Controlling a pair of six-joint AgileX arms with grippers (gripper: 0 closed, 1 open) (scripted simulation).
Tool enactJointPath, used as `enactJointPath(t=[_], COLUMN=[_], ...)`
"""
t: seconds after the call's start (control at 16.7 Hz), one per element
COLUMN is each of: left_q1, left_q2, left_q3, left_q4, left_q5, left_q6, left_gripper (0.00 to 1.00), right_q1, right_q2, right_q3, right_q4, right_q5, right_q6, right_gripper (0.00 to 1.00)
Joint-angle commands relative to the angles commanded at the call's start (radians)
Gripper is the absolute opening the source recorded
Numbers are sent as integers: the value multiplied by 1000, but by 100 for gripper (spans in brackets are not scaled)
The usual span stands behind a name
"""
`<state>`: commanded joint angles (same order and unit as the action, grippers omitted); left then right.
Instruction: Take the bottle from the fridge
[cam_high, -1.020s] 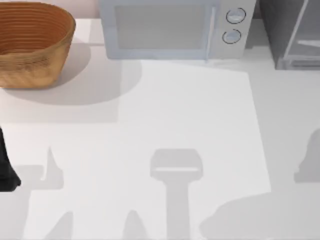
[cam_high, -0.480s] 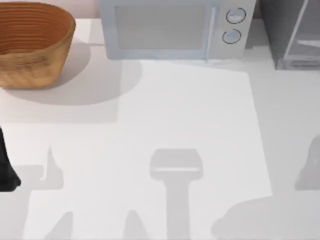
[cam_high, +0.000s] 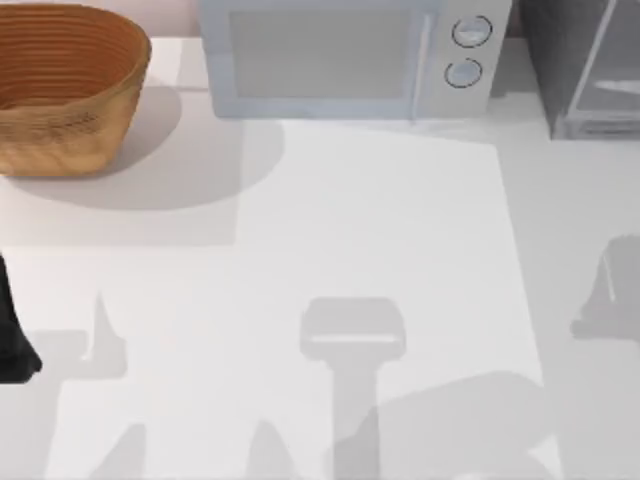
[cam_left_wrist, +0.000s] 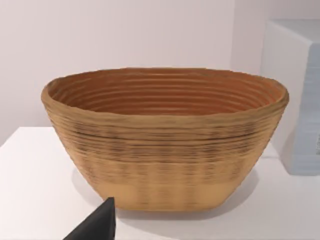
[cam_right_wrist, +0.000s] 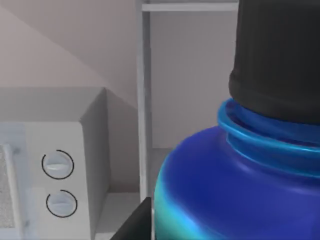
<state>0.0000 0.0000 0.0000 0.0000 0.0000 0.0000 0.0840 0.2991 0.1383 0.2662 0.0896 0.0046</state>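
Note:
The bottle (cam_right_wrist: 235, 190) looms close in the right wrist view, with a bright blue shoulder, a teal edge low on its side and a dark cap (cam_right_wrist: 280, 60). My right gripper (cam_right_wrist: 210, 232) is shut on the bottle; one dark finger (cam_right_wrist: 134, 226) lies against its side. Behind the bottle stands the fridge door's pale frame (cam_right_wrist: 144, 100), open on a grey inside. The fridge (cam_high: 585, 70) sits at the table's back right in the top view. My left arm (cam_high: 12, 335) is parked at the table's left edge, its gripper (cam_left_wrist: 95, 227) facing the basket.
A woven basket (cam_high: 65, 85) stands at the back left. A light grey microwave (cam_high: 345, 60) with two dials sits at the back middle, just left of the fridge. Arm shadows fall across the white table (cam_high: 380, 230) at the front and right.
The shadows at the table's front right have spread leftward and the one at the right edge has shifted up. The left arm, basket and microwave have not moved.

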Motion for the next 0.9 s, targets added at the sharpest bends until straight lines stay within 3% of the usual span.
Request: enactJointPath(t=[0.66, 0.9], left_q1=[0, 0], left_q2=[0, 0], left_q3=[0, 0], left_q4=[0, 0], left_q5=[0, 0], left_q6=[0, 0], left_gripper=[100, 100], right_q1=[256, 329], right_q2=[1239, 1555], right_q3=[332, 438], right_q4=[727, 943], right_q5=[271, 347], right_q6=[13, 12], right_gripper=[0, 0])
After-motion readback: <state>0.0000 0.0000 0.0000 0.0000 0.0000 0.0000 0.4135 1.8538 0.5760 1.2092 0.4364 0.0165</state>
